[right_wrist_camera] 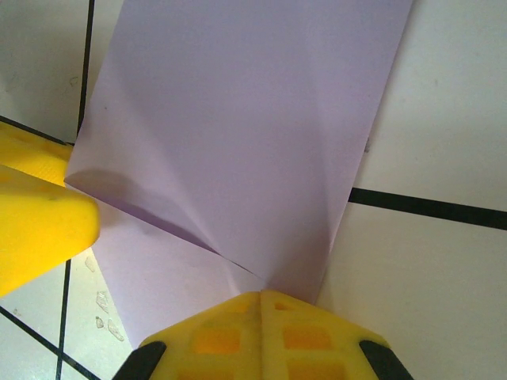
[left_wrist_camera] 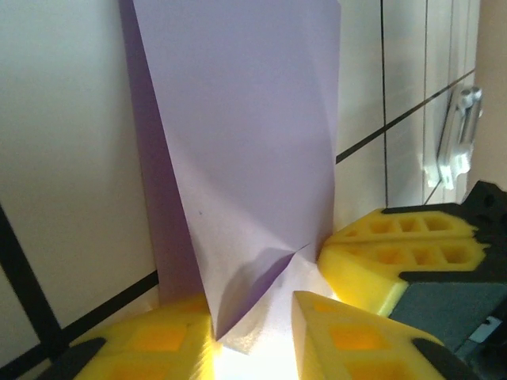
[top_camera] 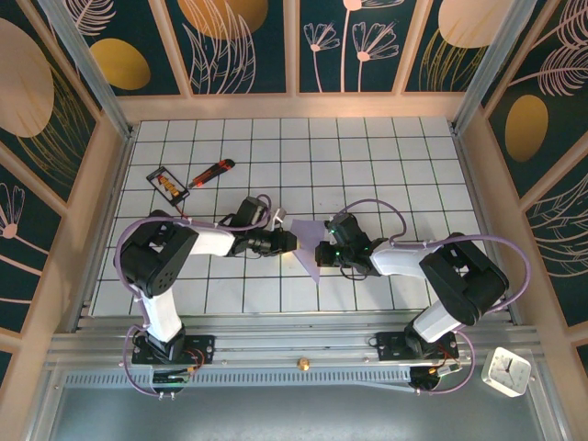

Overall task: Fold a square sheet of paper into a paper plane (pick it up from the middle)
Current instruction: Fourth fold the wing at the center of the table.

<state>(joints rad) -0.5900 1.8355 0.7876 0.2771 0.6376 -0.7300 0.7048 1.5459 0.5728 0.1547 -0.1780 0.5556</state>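
Right gripper (right_wrist_camera: 261, 305): jaws closed, pinching the paper (right_wrist_camera: 253, 119) at its fold tip.
Left gripper (left_wrist_camera: 252, 318): jaws apart, paper corner between them.
Top view: knife (top_camera: 212, 172) and card (top_camera: 168, 184), back left.

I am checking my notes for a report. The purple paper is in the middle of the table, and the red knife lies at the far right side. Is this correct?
Not quite. The top view shows the red knife at the far left side of the table, beside a black-framed card. The purple paper is indeed in the middle.
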